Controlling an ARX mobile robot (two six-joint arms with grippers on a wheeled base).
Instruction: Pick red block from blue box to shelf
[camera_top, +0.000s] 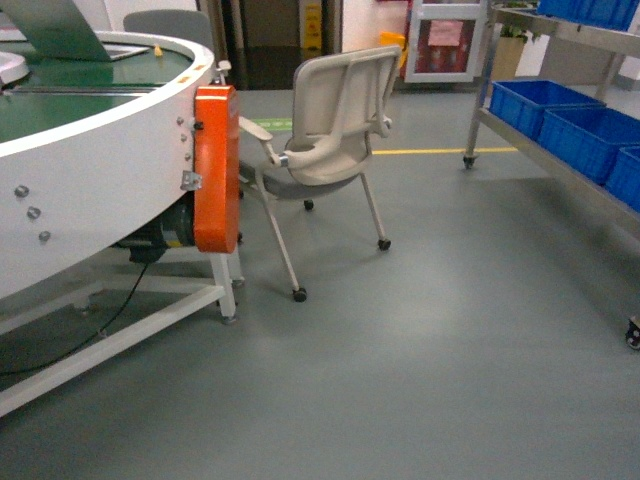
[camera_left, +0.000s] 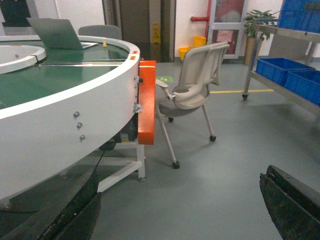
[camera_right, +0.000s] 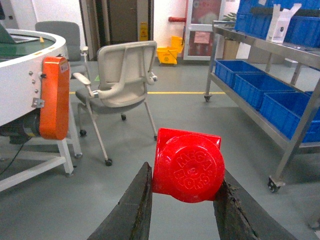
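While right hand (camera_right: 182, 192) pinches red block (camera_right: 187, 165), left hand (camera_left: 180, 210) spread, fingertips in view, shelf (camera_right: 280, 60) cut off

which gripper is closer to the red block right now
Right. The right gripper is shut on the red block, fingers pressing its two sides. The left gripper is open and empty; no block shows in its view.

Chair (camera_top: 330, 125) between conveyor (camera_top: 90, 140) and shelf (camera_top: 560, 150) (crates (camera_top: 570, 125) aboard).
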